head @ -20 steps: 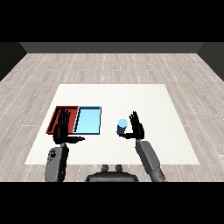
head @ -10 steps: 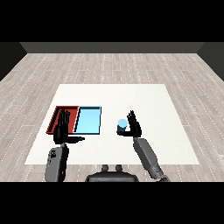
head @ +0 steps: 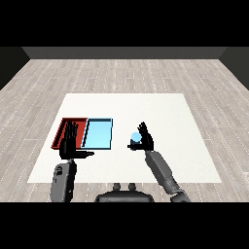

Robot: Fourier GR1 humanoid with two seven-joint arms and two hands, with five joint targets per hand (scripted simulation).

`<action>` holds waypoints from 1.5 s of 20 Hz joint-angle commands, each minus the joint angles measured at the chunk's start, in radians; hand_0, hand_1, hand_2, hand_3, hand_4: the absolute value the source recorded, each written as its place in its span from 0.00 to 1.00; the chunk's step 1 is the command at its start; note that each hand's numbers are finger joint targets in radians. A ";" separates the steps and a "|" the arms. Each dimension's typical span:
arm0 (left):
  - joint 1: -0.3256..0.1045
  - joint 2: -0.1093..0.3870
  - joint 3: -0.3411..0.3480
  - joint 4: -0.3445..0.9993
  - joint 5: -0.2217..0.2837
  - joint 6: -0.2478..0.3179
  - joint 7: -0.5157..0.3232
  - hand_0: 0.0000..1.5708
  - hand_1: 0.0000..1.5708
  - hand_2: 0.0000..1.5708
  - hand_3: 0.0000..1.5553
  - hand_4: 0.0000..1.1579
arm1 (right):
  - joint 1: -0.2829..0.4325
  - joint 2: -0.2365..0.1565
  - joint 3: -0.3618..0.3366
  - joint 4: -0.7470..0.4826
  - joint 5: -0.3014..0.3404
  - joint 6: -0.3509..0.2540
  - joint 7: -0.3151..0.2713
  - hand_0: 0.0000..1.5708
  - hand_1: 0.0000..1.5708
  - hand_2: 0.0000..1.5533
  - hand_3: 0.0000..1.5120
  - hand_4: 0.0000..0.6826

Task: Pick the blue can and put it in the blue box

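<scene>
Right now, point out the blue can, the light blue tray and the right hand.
blue can (head: 135,138): head view, on its visible upper side.
light blue tray (head: 98,134): head view, on its bare floor.
right hand (head: 146,140): head view, on the palm beside the can.

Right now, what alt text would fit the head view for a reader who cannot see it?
The right robot hand is open beside a blue can on a white table, right of a light blue tray and a red tray. The left robot hand hangs open over the red tray.
</scene>
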 commanded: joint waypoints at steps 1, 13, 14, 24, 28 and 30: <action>0.054 -0.043 -0.044 0.005 -0.037 0.011 -0.059 0.00 0.00 0.00 0.00 0.00 | -0.044 0.000 0.053 0.068 -0.054 -0.028 -0.043 0.00 0.00 0.00 0.00 0.00; 0.015 -0.004 0.014 0.031 0.003 -0.007 -0.050 0.00 0.00 0.00 0.00 0.00 | -0.133 0.000 0.081 0.202 -0.069 -0.240 -0.099 0.69 0.69 0.84 0.83 0.61; 0.012 0.015 0.015 -0.008 0.012 -0.013 -0.003 0.00 0.00 0.00 0.00 0.00 | -0.122 0.000 0.057 0.224 -0.069 -0.266 -0.097 0.95 0.95 0.97 0.98 0.88; 0.019 -0.001 0.000 -0.022 0.001 0.005 0.015 0.00 0.00 0.00 0.00 0.00 | -0.141 0.000 0.077 0.270 0.033 -0.327 -0.068 0.95 0.95 0.96 0.95 0.90; 0.032 -0.019 -0.064 -0.059 -0.064 0.025 0.035 0.00 0.00 0.00 0.00 0.00 | -0.168 -0.007 0.110 0.125 0.059 -0.383 0.012 0.95 0.95 0.94 0.93 0.94; -0.039 -0.011 -0.050 0.004 -0.069 0.037 0.053 0.00 0.00 0.00 0.00 0.00 | -0.140 -0.017 0.112 0.116 0.099 -0.389 -0.007 0.90 0.90 0.93 0.93 0.91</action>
